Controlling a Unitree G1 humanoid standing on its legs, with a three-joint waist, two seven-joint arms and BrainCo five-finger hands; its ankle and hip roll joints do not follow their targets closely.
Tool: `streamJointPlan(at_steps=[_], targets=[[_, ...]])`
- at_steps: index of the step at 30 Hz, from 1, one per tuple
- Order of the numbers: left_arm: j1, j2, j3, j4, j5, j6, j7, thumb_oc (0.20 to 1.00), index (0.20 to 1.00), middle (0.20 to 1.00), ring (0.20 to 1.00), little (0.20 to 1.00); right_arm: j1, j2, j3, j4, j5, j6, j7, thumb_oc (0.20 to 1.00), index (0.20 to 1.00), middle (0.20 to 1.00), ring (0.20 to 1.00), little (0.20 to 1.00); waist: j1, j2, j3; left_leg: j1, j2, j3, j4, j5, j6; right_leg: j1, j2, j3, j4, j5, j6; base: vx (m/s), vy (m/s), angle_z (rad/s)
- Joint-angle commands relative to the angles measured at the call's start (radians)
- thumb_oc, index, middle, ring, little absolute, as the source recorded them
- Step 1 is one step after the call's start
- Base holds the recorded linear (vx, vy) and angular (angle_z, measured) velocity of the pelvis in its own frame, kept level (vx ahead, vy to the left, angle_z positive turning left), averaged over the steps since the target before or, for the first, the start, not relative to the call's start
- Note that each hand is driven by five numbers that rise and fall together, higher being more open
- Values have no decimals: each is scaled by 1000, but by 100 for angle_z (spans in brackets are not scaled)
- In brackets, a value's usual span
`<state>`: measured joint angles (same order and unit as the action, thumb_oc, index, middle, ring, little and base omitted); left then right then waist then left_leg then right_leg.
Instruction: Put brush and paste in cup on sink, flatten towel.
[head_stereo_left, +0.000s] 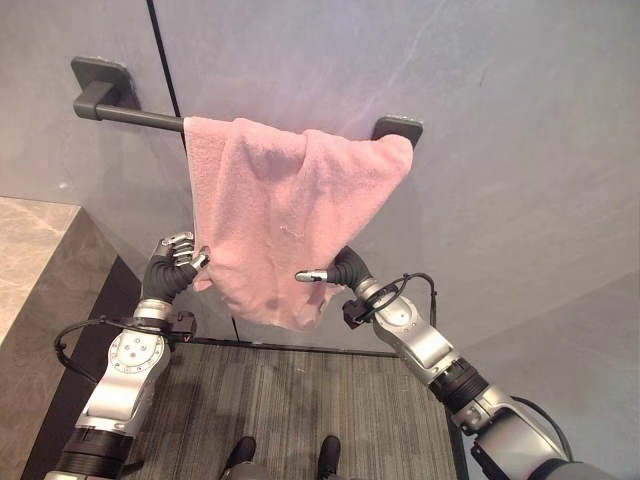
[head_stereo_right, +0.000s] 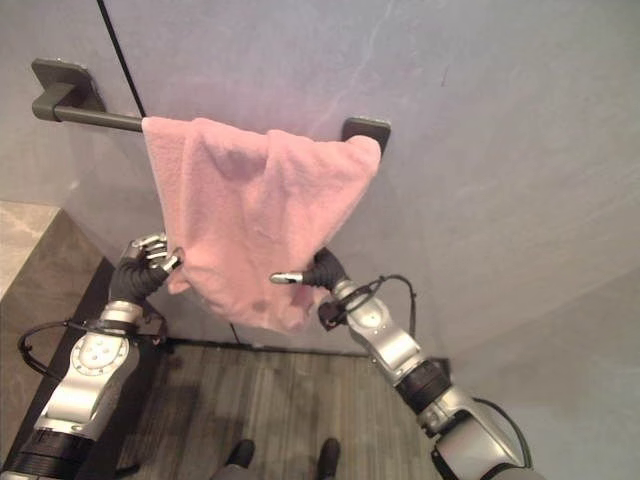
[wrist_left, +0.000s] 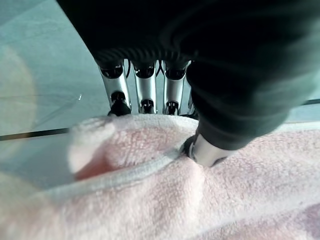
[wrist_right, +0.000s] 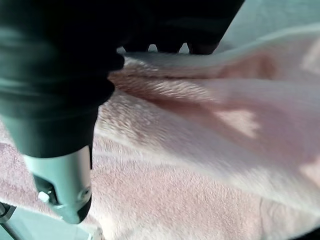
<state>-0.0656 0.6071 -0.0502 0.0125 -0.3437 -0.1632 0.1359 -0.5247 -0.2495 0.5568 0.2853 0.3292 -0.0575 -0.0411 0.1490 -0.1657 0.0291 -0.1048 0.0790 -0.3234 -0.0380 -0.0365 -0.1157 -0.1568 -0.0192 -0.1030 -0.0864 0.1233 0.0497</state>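
A pink towel (head_stereo_left: 280, 210) hangs bunched and slanting over a dark grey bar (head_stereo_left: 140, 118) on the grey wall. My left hand (head_stereo_left: 172, 262) is at the towel's lower left edge. In the left wrist view its curled fingers (wrist_left: 145, 92) and thumb (wrist_left: 205, 150) pinch the hem of the towel (wrist_left: 150, 200). My right hand (head_stereo_left: 345, 270) is open at the lower right edge. Its thumb (wrist_right: 65, 185) lies across the front of the cloth (wrist_right: 200, 165), and the fingers go behind the fold.
A beige stone counter (head_stereo_left: 30, 260) juts in at the left, below the bar's left mount (head_stereo_left: 100, 78). Dark striped flooring (head_stereo_left: 300, 400) lies below the towel. The bar's right mount (head_stereo_left: 398, 127) shows above the towel's right corner.
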Motion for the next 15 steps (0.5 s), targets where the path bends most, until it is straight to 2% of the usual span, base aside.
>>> streamJointPlan(at_steps=[1,6,15], targets=[[52,25,3,17,23,23,11,200,200,200,200,200,-53,-17,-78,-92,-84,-26,-26,1000,1000,1000,1000,1000,4,-29,8,-4,-17,-13,-49,31,82,60,-83,-22,-1,-75,80,0,0,0],[60,12,54,0,30,21,27,200,200,200,200,200,3,-79,-185,-93,-256,0,-82,1000,1000,1000,1000,1000,-15,-21,-3,9,-10,-11,-49,21,83,70,-80,-20,-1,-82,79,17,4,0],[81,10,90,-13,2,23,27,200,200,200,200,200,-51,-85,-169,23,-257,55,-71,1000,1000,1000,1000,1000,-13,-17,-5,18,-6,-1,-49,18,83,75,-78,-18,-1,-86,79,5,0,-2]])
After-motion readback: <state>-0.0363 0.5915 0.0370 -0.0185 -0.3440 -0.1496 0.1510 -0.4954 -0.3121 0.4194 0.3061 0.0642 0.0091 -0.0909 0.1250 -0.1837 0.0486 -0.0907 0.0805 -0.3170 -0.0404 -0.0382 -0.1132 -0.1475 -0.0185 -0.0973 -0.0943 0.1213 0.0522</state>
